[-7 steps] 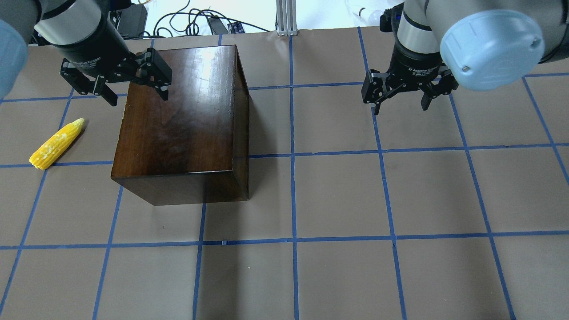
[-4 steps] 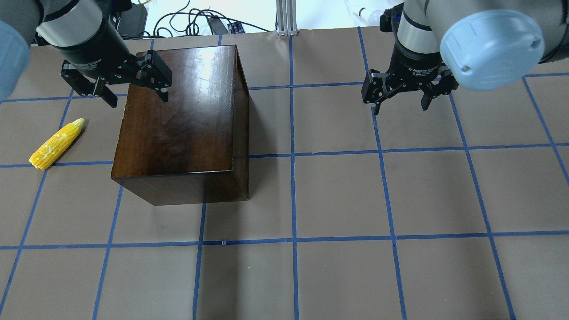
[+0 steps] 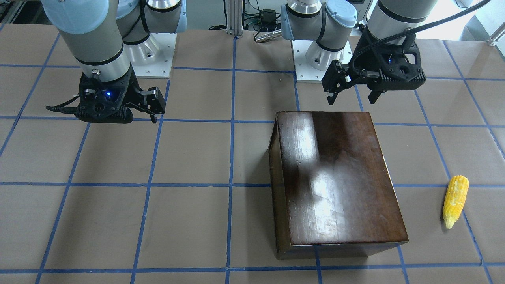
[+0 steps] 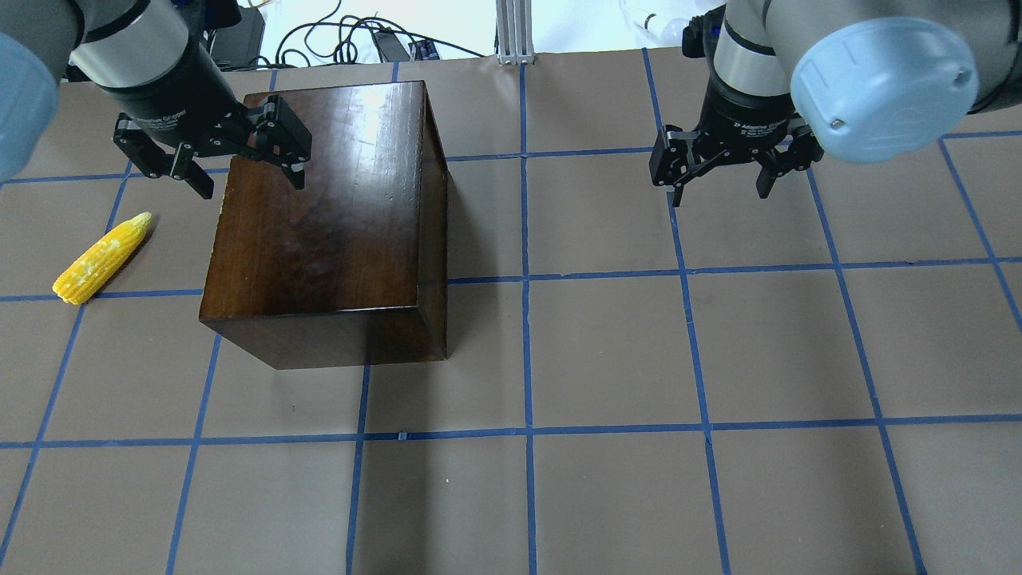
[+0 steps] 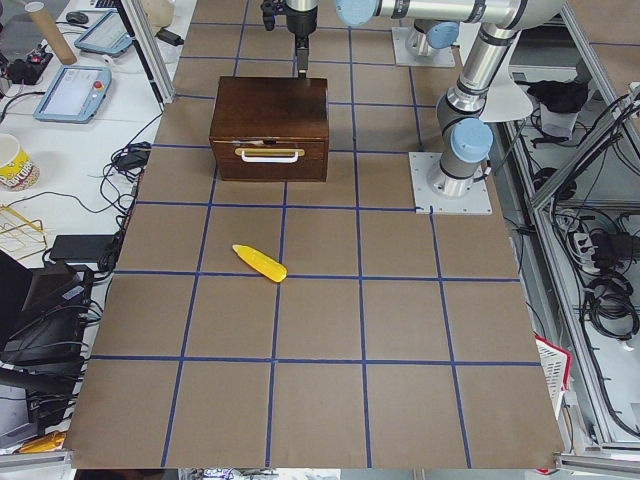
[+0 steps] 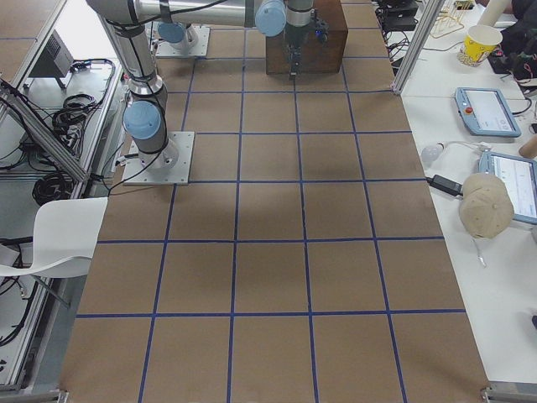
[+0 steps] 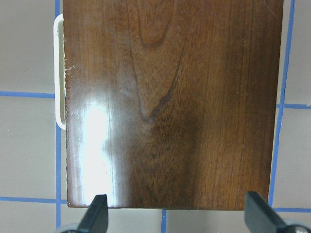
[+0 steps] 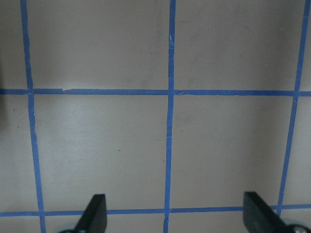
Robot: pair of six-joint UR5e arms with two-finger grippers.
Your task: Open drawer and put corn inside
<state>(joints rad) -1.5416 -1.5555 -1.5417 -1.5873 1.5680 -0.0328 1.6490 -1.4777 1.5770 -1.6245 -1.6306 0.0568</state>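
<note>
Working across the overhead view from the left, the corn (image 4: 102,258) lies flat on the table (image 4: 607,351), apart from the box (image 4: 319,231) and touching nothing. Its pointed end aims up toward my left gripper (image 4: 250,184).

That gripper hangs over the box's end nearest the arm bases. Its jaws are spread wide and hold nothing. In the wrist view the two fingertips (image 7: 97,216) sit almost as far apart as the box is wide, right at the edge of the glossy top. They do not touch the wood.

The drawer (image 5: 268,160) is shut, with its front flush with the box. It faces the corn's side, and its white handle (image 7: 58,73) pokes out past the top edge in the wrist view.

Further right, well clear of the box, my right gripper (image 4: 720,196) hovers over bare table. Its jaws are also spread wide, with nothing between them and only brown paper and blue tape lines below.
</note>
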